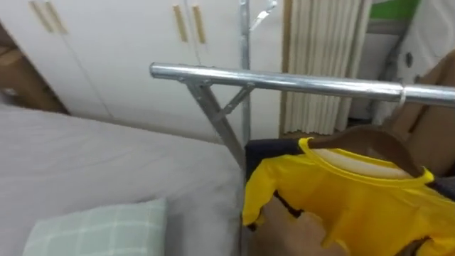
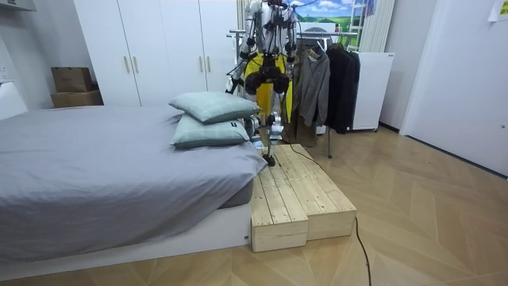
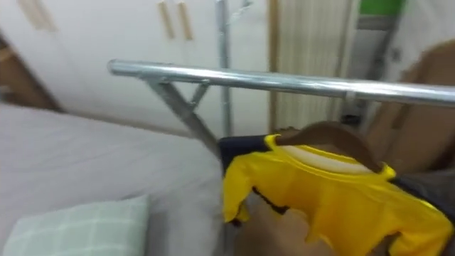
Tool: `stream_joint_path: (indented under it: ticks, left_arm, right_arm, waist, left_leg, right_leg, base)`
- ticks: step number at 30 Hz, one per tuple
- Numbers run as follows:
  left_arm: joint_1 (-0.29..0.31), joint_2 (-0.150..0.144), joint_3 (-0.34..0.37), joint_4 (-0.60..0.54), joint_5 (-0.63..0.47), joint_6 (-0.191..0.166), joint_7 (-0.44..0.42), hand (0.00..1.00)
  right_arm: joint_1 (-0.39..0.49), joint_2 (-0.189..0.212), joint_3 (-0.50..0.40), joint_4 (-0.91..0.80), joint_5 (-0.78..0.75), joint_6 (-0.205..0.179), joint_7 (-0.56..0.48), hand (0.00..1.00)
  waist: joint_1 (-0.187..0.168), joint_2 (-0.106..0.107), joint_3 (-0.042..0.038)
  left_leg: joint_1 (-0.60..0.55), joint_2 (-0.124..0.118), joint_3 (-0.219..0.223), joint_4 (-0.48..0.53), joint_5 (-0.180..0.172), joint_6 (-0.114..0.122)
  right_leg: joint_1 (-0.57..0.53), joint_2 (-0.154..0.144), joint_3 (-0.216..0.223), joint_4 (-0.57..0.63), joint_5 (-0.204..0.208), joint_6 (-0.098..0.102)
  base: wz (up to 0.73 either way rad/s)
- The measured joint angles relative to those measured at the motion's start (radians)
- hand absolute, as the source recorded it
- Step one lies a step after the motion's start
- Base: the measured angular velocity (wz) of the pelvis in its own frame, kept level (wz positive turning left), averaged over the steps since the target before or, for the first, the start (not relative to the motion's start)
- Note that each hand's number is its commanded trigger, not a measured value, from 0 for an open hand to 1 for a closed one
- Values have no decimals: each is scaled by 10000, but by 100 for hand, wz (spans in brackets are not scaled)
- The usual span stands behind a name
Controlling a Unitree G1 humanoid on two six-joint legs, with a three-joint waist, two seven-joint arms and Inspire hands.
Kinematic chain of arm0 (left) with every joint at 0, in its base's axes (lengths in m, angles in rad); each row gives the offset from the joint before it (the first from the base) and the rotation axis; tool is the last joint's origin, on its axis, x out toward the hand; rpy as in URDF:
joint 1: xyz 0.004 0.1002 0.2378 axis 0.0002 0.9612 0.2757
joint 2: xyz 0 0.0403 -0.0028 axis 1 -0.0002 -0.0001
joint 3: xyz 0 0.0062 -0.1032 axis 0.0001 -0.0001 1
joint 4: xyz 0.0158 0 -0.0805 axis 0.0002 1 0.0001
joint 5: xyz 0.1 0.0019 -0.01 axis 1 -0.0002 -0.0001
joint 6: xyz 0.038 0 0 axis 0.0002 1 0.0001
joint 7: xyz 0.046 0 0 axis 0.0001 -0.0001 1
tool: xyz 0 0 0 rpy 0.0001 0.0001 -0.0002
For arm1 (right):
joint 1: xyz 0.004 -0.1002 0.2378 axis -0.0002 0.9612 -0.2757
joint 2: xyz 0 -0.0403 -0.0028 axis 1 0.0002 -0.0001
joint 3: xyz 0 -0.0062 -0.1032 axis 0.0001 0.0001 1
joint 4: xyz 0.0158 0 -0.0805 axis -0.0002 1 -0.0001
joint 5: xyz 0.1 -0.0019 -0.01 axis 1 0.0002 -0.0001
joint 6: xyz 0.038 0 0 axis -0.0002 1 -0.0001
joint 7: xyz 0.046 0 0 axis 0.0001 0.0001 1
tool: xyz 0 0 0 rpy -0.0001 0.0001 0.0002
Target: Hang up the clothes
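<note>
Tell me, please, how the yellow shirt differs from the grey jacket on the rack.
The yellow shirt is bright; the grey jacket is dull. The shirt sits on a wooden hanger below the metal rail, in front of the robot; the jacket already hangs beside dark clothes. Both are upper-body garments.

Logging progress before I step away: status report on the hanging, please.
Robot hands at the yellow shirt, grip unclear. Shirt on brown wooden hanger, below silver metal rail, hook unseen. Nothing between hanger and rail.
</note>
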Motion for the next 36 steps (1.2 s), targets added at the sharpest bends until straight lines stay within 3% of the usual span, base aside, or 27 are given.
stream_joint_path:
  ticks: [2, 4, 8, 10, 13, 16, 18, 23, 26, 29, 30, 32, 34, 35, 36]
  left_arm:
    - [-5, -81, 0, 2, 21, 0, -15, 0]
    - [51, -81, 2, 92, 15, 3, -42, 0]
    - [386, -76, 80, 227, -26, 68, -189, 0]
    - [488, -76, 140, 374, -384, 194, -215, 0]
    - [726, -77, 693, 379, -415, 374, -392, 0]
    - [841, -52, 888, 423, -645, 546, -489, 0]
    - [828, -29, 1004, 462, -820, 693, -590, 0]
    - [762, -20, 1349, 636, -974, 1063, -892, 0]
    - [558, 27, 1346, 841, -966, 1342, -971, 0]
    - [491, 116, 1234, 908, -957, 1721, -1091, 0]
    - [450, 117, 1234, 961, -958, 1875, -1131, 0]
    - [385, 123, 1212, 1003, -956, 2072, -1261, 0]
    - [408, 187, 1022, 1065, -968, 2095, -1382, 0]
    - [408, 199, 997, 1072, -965, 2102, -1402, 0]
    - [412, 210, 955, 1074, -968, 2102, -1479, 0]
  right_arm:
    - [-5, -14, -380, -13, -135, 3, -146, 0]
    - [-10, -30, -631, -13, -274, 9, -194, 0]
    - [-137, 40, -932, 2, -850, 170, -236, 0]
    - [-124, 32, -932, 25, -1128, 241, -319, 0]
    - [-142, 27, -965, 8, -1234, 463, -328, 0]
    - [-180, -15, -952, -59, -1137, 675, -497, 0]
    - [-286, -50, -959, -80, -1070, 808, -567, 0]
    - [-341, -159, -966, -30, -1138, 1074, -866, 0]
    - [-305, -186, -999, 412, -1173, 1075, -1157, 0]
    - [-103, -204, -1063, 722, -1159, 1298, -1369, 0]
    - [-47, -207, -1217, 779, -1167, 1387, -1452, 0]
    - [-11, -211, -1466, 780, -1171, 1544, -1574, 0]
    - [17, -143, -1800, 778, -1228, 1623, -1716, 0]
    - [58, -127, -1877, 760, -1263, 1621, -1718, 0]
    - [151, -119, -2103, 746, -1291, 1611, -1712, 0]
  waist:
    - [2, -8, 2]
    - [19, -19, 1]
    - [279, -201, 21]
    - [379, -358, 9]
    - [632, -594, -44]
    - [706, -789, -121]
    - [716, -848, -130]
    - [705, -847, -127]
    - [508, -819, -117]
    - [171, -725, -89]
    - [66, -658, -82]
    - [-160, -539, -40]
    - [-539, -461, 3]
    - [-567, -460, 7]
    - [-585, -465, 8]
  left_leg:
    - [30, 131, 812, 223, -17, 8]
    - [45, 99, 1136, 206, -35, 43]
    - [360, 106, 1491, -100, -44, 87]
    - [501, 102, 1591, -196, -69, 76]
    - [696, 92, 1696, -473, -87, 49]
    - [924, 85, 1868, -738, -86, 43]
    - [1012, 69, 1954, -838, -85, 41]
    - [1233, -12, 1991, -823, -84, 42]
    - [1209, 21, 1983, -633, -92, 58]
    - [1208, -112, 1451, -579, -150, 158]
    - [1194, -124, 1300, -492, -248, 298]
    - [1129, -237, 820, -404, -364, 449]
    - [1024, -450, 11, -313, -403, 690]
    - [1024, -498, -165, -314, -395, 737]
    - [1024, -632, -594, -317, -386, 845]
  right_leg:
    - [69, -232, -1178, 117, -240, 78]
    - [181, -352, -2004, 133, -369, 151]
    - [526, -545, -2906, 145, -544, 261]
    - [706, -632, -3225, 204, -669, 434]
    - [792, -756, -3335, 587, -827, 719]
    - [813, -851, -3449, 848, -855, 829]
    - [826, -850, -3362, 830, -850, 853]
    - [1005, -898, -3294, 885, -895, 931]
    - [1052, -1124, -3726, 1226, -1013, 1141]
    - [1239, -1381, -3967, 1574, -1117, 1336]
    - [1262, -1507, -4006, 1826, -1109, 1545]
    - [1221, -1756, -3830, 2396, -1086, 1659]
    - [1133, -1970, -2918, 3128, -1015, 1771]
    - [1101, -2022, -2644, 3328, -986, 1791]
    - [985, -2109, -2099, 3844, -876, 1769]
  base:
    - [177]
    - [135]
    - [82]
    - [54]
    - [8]
    - [-3]
    - [-17]
    - [-5]
    - [29]
    - [46]
    - [43]
    - [63]
    - [102]
    - [113]
    - [116]
